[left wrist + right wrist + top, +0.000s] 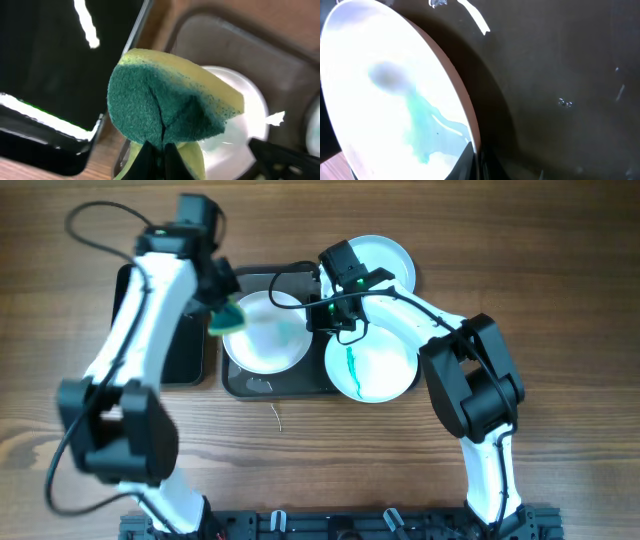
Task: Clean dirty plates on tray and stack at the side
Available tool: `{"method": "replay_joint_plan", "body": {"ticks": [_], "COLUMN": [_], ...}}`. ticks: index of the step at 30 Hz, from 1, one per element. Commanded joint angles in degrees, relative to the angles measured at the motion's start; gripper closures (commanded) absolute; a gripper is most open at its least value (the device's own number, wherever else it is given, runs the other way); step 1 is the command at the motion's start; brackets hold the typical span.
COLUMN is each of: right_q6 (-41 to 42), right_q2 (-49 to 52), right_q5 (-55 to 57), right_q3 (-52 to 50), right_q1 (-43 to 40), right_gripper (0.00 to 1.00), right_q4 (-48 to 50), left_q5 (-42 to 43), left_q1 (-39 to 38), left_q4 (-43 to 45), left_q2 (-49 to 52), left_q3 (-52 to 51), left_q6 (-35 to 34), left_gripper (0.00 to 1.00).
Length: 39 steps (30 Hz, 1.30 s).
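Three white plates show from overhead. One plate with a faint teal smear sits on the dark grey tray; my right gripper is shut on its right rim, seen in the right wrist view tilted up off the tray. A second plate with a teal streak lies at the tray's right end. A third plate lies behind it. My left gripper is shut on a green and yellow sponge over the left rim of the held plate.
A smaller, deeper black tray stands left of the grey tray, and it shows in the left wrist view. Bare wooden table surrounds both. The right arm reaches across the two right-hand plates.
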Motion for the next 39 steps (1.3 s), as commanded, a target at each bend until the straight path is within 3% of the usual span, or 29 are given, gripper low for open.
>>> {"method": "replay_joint_plan", "body": {"ticks": [1, 11, 20, 23, 33, 39], "right_q6": [-2.67, -8.46, -18.97, -19.04, -25.64, -32.63], "right_q2": [-4.44, -17.05, -19.80, -19.80, -19.80, -19.80], "right_q5": [7.06, 38.18, 75.78, 85.55, 105.33, 108.24], "right_q3": [0.22, 1.31, 1.31, 1.31, 1.31, 1.31], "right_q1": [1.42, 9.29, 21.11, 23.80, 28.89, 29.35], "right_gripper": [0.96, 0.96, 0.96, 0.96, 0.96, 0.96], "right_q4": [-2.58, -7.58, -7.52, -6.93, -1.36, 6.10], "left_q5": [3.08, 3.06, 3.06, 3.06, 3.08, 3.10], "left_q1": [4.04, 13.40, 14.03, 14.03, 14.03, 14.03], "left_q4": [-1.97, -3.15, -3.13, -3.15, -3.17, -3.19], "left_q2": [-4.17, -4.20, -4.17, -4.20, -4.17, -4.17], "left_q3": [1.38, 1.22, 1.20, 1.20, 1.20, 1.20], "left_q6": [4.07, 4.04, 4.04, 4.04, 4.02, 4.02], "left_gripper": [0.96, 0.96, 0.96, 0.96, 0.96, 0.96]}}
